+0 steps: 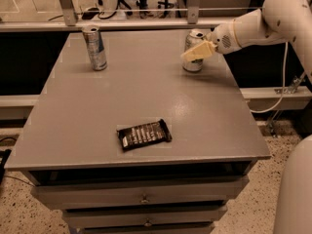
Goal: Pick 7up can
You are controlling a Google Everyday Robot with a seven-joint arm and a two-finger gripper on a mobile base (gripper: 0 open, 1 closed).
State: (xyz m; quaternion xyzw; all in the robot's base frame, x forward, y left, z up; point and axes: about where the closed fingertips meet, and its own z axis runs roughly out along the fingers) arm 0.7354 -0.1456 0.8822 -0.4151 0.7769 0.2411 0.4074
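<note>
Camera view shows the 7up can [193, 66] upright at about 1 o'clock on the tabletop [146, 87], near the far right corner: a pale silvery cylinder with a silver top. Its lettering is too blurred to read, and its middle is covered by the cream-coloured hand [195, 53], which reaches in from 3 o'clock against the can's front. Whether the hand is clamped or loose I cannot tell. The white arm [258, 21] is smooth and rounded. At 11 o'clock stands a slimmer silver-and-blue can [95, 48]; at 6 o'clock lies a dark, glossy wrapper [144, 133]. The tabletop is matt grey, with drawers [144, 199] beneath.
</note>
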